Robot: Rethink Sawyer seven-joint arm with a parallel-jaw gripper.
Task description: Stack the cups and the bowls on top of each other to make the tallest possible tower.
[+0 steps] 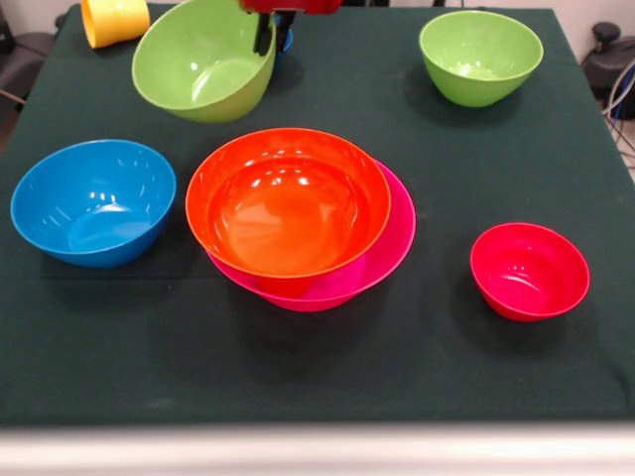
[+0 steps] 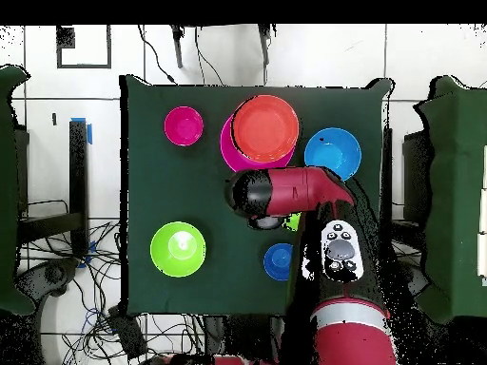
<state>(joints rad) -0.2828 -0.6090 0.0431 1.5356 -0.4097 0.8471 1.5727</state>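
My gripper [image 1: 270,40] comes down from the top edge and is shut on the right rim of a lime green bowl [image 1: 203,59], which hangs tilted above the table. The orange bowl [image 1: 288,203] sits inside the wide pink bowl [image 1: 392,243] at mid table; this pile also shows in the overhead view [image 2: 265,127]. A second lime green bowl [image 1: 480,57], a light blue bowl [image 1: 92,201] and a small red bowl [image 1: 529,270] stand apart. A yellow cup [image 1: 114,20] lies on its side at the far left. No red or orange cup shows.
A small dark blue bowl [image 2: 279,261] stands by the robot's base, just behind the held bowl. In the overhead view the arm [image 2: 285,190] covers the held bowl except a green sliver [image 2: 293,220]. The dark green cloth [image 1: 317,367] covers the table.
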